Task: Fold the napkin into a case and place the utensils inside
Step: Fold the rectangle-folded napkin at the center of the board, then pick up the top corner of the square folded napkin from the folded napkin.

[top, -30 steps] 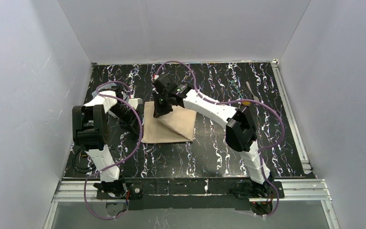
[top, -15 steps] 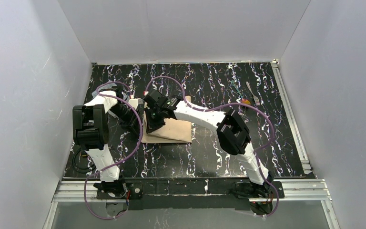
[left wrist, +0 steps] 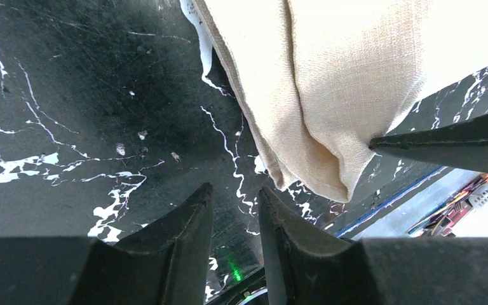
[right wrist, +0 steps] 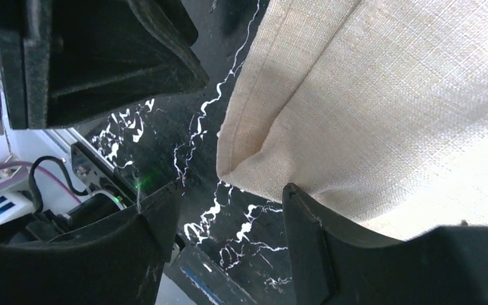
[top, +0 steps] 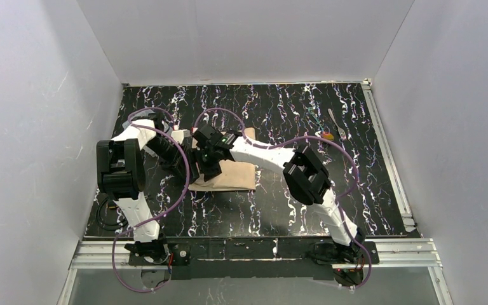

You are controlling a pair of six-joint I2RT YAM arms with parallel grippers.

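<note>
**STATUS: FOLD LAID DOWN, UTENSILS NOT YET LOADED**

The napkin (top: pixel 235 175) lies flat on the table (top: pixel 279 210) as a layered, roughly rectangular packet. At its left corner the wrist views show at least two thicknesses of cloth stacked over a rolled edge.

The right gripper (right wrist: pixel 229 190) hovers over that left corner. Its jaws stand wide apart with the cloth lying slack between them, so it is unclenched and grips nothing. The left gripper (left wrist: pixel 235 190) sits just beside the same corner, off the cloth. Its fingers are a narrow gap apart, with bare table showing between them, and it holds nothing.

The fork (top: pixel 336 122) and the spoon (top: pixel 327 135) lie close together, well apart from the napkin on its right.

Progress, by judgement: folding is well advanced. From overhead it cannot be told whether the packet has an open pocket, so a further fold may be needed. Picking up both utensils and inserting them remains to be done.
</note>
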